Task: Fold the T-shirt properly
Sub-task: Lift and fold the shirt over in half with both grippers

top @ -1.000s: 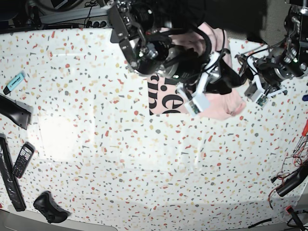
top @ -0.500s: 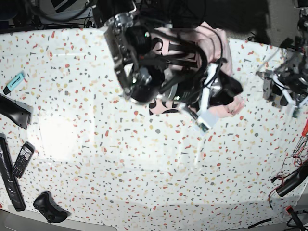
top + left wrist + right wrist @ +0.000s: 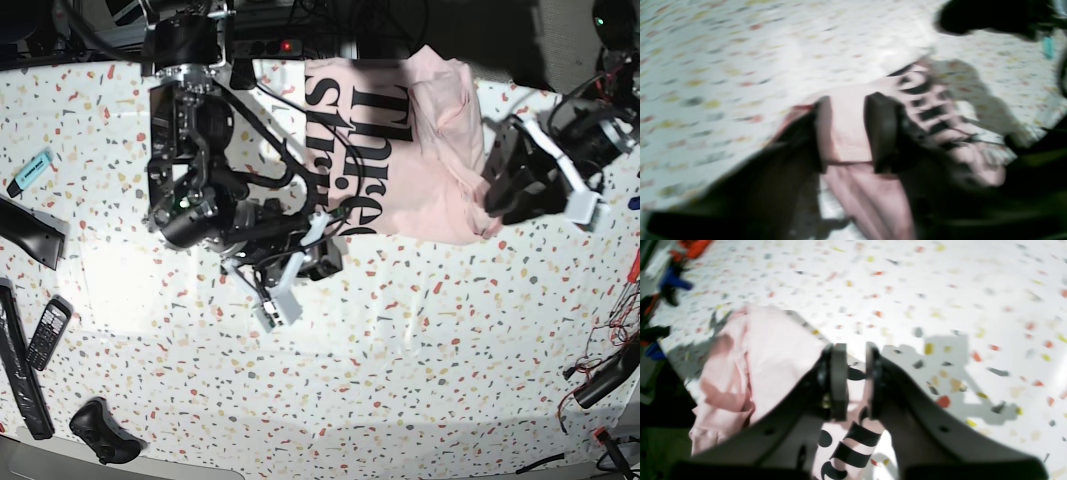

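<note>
Closing the grippers above the T-shirt (image 3: 420,150), which lies bunched at the table's (image 3: 400,340) far edge, looks like the spreading step. The left gripper (image 3: 846,133) and right gripper (image 3: 853,383) are both still empty. Next: grip, pull apart, flatten. Speckled tabletop; a phone (image 3: 47,332) nearby.

The T-shirt (image 3: 440,140) is soft, matt pink cloth that creases and bunches into folds toward 3 o'clock, and its black lettering (image 3: 360,130) looks flat and smooth, printed on the weave. The desk (image 3: 400,380) is a hard, smooth white top with red, yellow and grey terrazzo flecks, glossy enough to throw a bright glare patch at 9 o'clock. The right gripper (image 3: 853,383) has matt grey plastic-looking jaws with smooth flat pads, and the left gripper (image 3: 846,133) looks dark and dull, though blurred.
</note>
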`<state>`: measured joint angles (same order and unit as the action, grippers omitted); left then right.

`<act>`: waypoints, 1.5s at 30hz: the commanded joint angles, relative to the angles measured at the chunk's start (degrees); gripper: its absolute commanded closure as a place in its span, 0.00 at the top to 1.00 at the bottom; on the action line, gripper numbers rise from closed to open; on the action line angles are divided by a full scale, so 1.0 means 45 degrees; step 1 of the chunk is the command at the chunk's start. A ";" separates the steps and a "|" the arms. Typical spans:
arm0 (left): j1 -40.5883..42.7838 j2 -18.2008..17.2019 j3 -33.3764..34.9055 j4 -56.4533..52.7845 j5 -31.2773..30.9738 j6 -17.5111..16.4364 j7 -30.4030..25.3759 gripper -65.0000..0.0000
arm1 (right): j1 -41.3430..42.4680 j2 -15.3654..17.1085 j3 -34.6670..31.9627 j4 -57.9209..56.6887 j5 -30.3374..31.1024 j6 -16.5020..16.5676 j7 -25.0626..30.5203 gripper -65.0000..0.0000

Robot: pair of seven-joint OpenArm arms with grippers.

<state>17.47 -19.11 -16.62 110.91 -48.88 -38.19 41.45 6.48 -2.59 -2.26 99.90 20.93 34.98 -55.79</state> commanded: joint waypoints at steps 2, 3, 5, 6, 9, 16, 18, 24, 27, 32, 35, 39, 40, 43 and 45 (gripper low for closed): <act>-0.0083 0.0092 0.0690 0.0442 -0.0199 -0.0102 -0.0058 0.00 | 0.0243 -0.0092 0.0000 0.0214 0.0335 0.0073 0.0291 0.04; -0.0083 0.0117 0.1156 0.0476 -0.0194 -0.0102 -0.0073 0.00 | 0.0243 -0.0097 0.0000 0.0214 0.0330 0.0073 0.0291 0.04; -0.0073 0.0117 0.2006 0.0471 -0.0049 -0.0102 -0.0058 0.00 | 0.0243 -0.0092 0.0005 0.0214 0.0325 0.0068 0.0296 0.04; -0.0073 0.0117 0.2399 0.0471 0.0185 -0.0102 -0.0010 0.00 | 0.0243 -0.0092 0.0000 0.0214 0.0194 0.0068 0.0296 0.04; -0.0073 0.0117 0.3444 0.0471 0.0690 -0.0097 0.0418 0.00 | 0.0248 -0.0092 0.0005 0.0214 -0.0408 0.0063 0.0306 0.04; -0.0073 0.0112 0.5100 0.0471 0.2278 0.0588 0.1010 0.00 | 0.0243 -0.0087 0.0005 0.0214 -0.0622 0.0024 0.0389 0.04; -0.0073 0.0112 0.5246 0.0471 0.3429 0.0835 0.1685 0.00 | 0.0243 -0.0092 0.0000 0.0214 -0.0622 0.0024 0.0384 0.04; -0.0073 -0.0199 0.4619 0.0471 0.6873 0.1273 0.2924 0.00 | 0.0243 -0.0092 0.0000 0.0214 -0.0617 0.0029 0.0389 0.04; -0.0073 -0.0636 0.3798 0.0471 0.6858 0.1676 0.3079 0.00 | 0.0243 -0.0092 0.0000 0.0214 -0.0617 0.0029 0.0389 0.04; -0.0073 -0.1219 0.2312 0.0471 0.6853 0.1928 0.3895 0.00 | 0.0243 -0.0097 0.0000 0.0214 -0.0607 0.0029 0.0389 0.04; -0.0073 -0.1282 0.1413 0.0476 0.6805 0.1928 0.3876 0.00 | 0.0243 -0.0097 0.0000 0.0209 -0.0602 0.0029 0.0398 0.04; -0.0073 -0.1263 0.0529 0.0529 0.4619 0.1923 0.4313 0.00 | 0.0243 -0.0097 0.0000 0.0185 -0.0520 0.0034 0.0457 0.02; -0.0068 -0.1263 0.0457 0.0529 0.3628 0.1919 0.4551 0.00 | 0.0243 -0.0097 -0.0005 0.0170 -0.0520 0.0034 0.0510 0.00; 0.0015 -0.1253 0.0466 0.0529 0.0495 0.1579 0.5265 0.00 | 0.0243 -0.0092 -0.0010 0.0019 -0.0534 0.0039 0.0549 0.00; 0.0306 -0.1253 0.0466 0.0520 -0.0889 0.1185 0.5202 0.00 | 0.0248 -0.0087 -0.0010 -0.0466 -0.0685 0.0039 0.0583 0.00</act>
<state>18.74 -24.01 -14.15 112.27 -52.80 -33.04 65.25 6.52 -2.72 -2.31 96.97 17.45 34.92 -54.26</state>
